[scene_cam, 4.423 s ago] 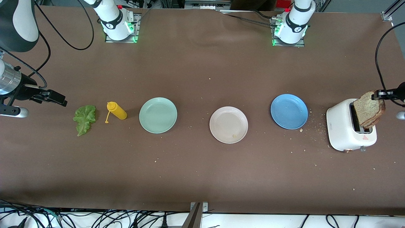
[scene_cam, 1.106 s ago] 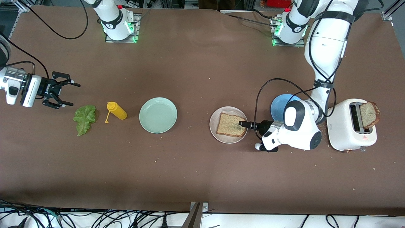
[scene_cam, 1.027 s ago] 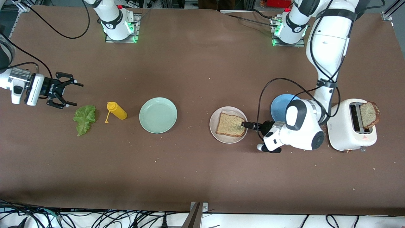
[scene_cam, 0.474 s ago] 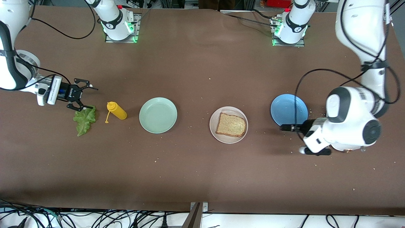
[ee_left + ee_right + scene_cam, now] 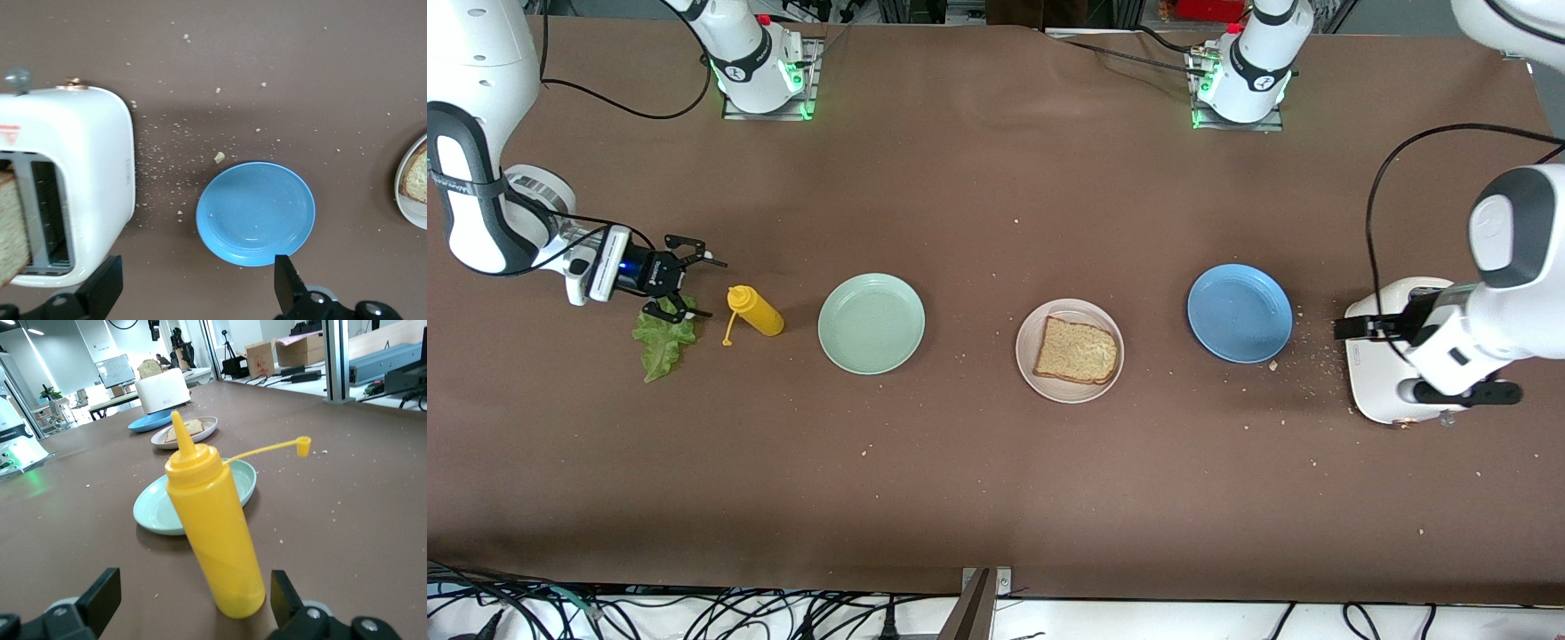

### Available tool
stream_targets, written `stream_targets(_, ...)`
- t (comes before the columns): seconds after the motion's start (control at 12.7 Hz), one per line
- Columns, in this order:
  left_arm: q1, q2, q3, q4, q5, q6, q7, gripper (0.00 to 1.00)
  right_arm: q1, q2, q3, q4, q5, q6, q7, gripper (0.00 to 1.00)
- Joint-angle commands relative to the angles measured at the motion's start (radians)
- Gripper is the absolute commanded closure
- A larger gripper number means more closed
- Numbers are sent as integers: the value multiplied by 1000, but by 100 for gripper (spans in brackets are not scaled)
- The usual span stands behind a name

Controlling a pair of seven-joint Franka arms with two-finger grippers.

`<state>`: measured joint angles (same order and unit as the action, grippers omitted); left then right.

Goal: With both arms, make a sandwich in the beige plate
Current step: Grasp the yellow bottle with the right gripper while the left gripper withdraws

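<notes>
Right hand (image 5: pixel 698 287) spread over lettuce (image 5: pixel 662 342) edge beside bottle (image 5: pixel 754 311).

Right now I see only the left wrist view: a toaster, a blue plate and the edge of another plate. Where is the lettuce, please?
Observer: The lettuce lies at the right arm's end of the table, beside a yellow bottle.
Operator: Where is the right gripper?
Observer: The right gripper is open, low by the lettuce's edge, facing the bottle. Your left gripper is open over the toaster.
Operator: Is there a third plate?
Observer: Yes, a green plate with nothing on it, between the bottle and the beige plate.
</notes>
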<state>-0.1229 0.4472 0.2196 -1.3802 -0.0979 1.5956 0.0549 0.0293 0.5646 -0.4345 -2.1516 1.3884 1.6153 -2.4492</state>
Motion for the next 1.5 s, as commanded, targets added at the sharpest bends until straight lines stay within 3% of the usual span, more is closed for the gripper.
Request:
stream_targets(0.0, 41, -25, -8, -17, 32, -13, -13, 0, 3, 64, 26, 47, 76, -25, -42, 1)
stream_targets(0.63, 85, -45, -14, -16, 29, -23, -10, 0, 27, 133, 105, 56, 239, -23, -82, 3)
stream_targets(0.79, 85, -47, -14, -14, 29, -23, -10, 0, 50, 138, 106, 55, 277, -11, -89, 41)
stream_targets(0.95, 85, -48, -16, -16, 29, -23, -10, 0, 73, 144, 105, 56, 317, 6, -108, 93)
stream_targets(1.03, 85, -48, -16, -16, 29, -23, -10, 0, 78, 143, 105, 67, 320, 27, -109, 100)
stream_targets(1.18, 85, -48, -14, -16, 29, -23, -10, 0, 104, 133, 105, 88, 322, 79, -96, 100)
stream_targets(1.42, 85, -48, -13, -16, 30, -23, -10, 0, 170, 65, 102, 122, 319, 262, -13, 100)
